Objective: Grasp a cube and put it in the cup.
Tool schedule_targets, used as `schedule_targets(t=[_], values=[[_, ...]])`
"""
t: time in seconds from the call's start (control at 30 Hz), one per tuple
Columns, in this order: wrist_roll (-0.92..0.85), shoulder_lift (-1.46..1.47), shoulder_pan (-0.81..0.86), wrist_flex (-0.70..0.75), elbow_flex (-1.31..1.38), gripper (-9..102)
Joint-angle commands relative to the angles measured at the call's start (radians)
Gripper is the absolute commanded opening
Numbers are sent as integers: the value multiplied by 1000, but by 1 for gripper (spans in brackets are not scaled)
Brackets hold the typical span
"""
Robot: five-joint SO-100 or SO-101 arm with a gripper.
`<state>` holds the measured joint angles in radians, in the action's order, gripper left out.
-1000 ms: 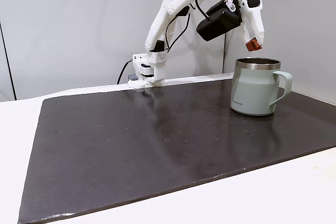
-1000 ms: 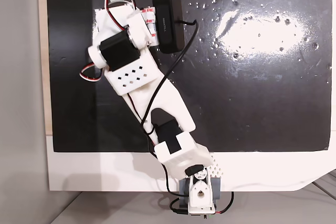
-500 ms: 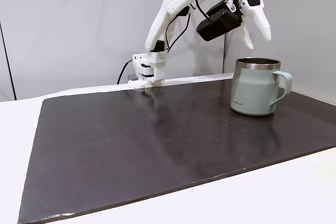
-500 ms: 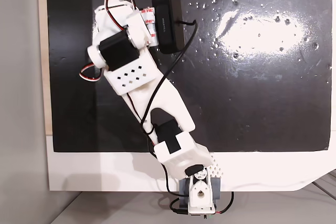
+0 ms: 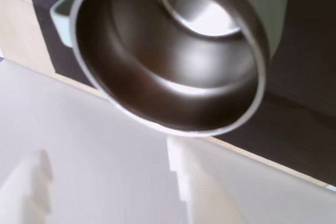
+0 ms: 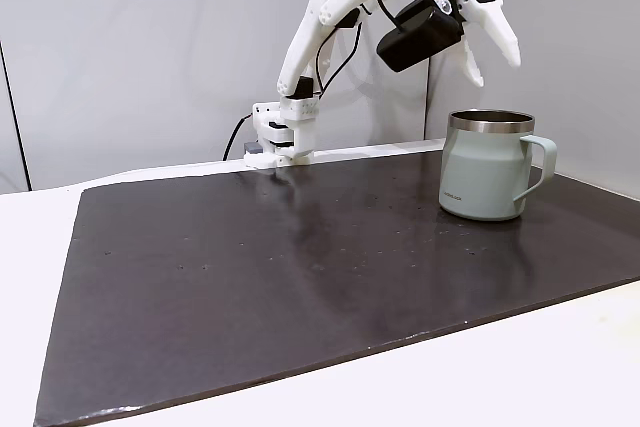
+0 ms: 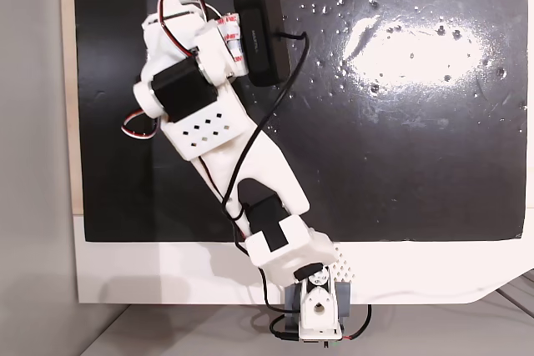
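**Jaws spread and empty above the mug**

Your mug (image 6: 487, 179) stands upright on the dark mat (image 6: 300, 277) that covers the table (image 6: 560, 367), handle to the right in a fixed view. In the wrist view its steel interior (image 5: 173, 61) is blurred and you cannot make out the cube. Your jaws (image 6: 492, 55) hang wide apart above the rim, holding nothing.

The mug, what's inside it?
In the wrist view the mug shows shiny steel walls and a bright steel bottom; no cube is visible, though the near wall hides part of the bottom. In a fixed view the open pincer hangs above it, holding nothing.
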<state>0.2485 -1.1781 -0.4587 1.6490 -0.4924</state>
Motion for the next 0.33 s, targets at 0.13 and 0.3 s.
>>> schedule_targets(t=[0.13,0.3], values=[[-29,-92,-2,-5,-11,23],[-29,-97,-5,-5,-29,23]])
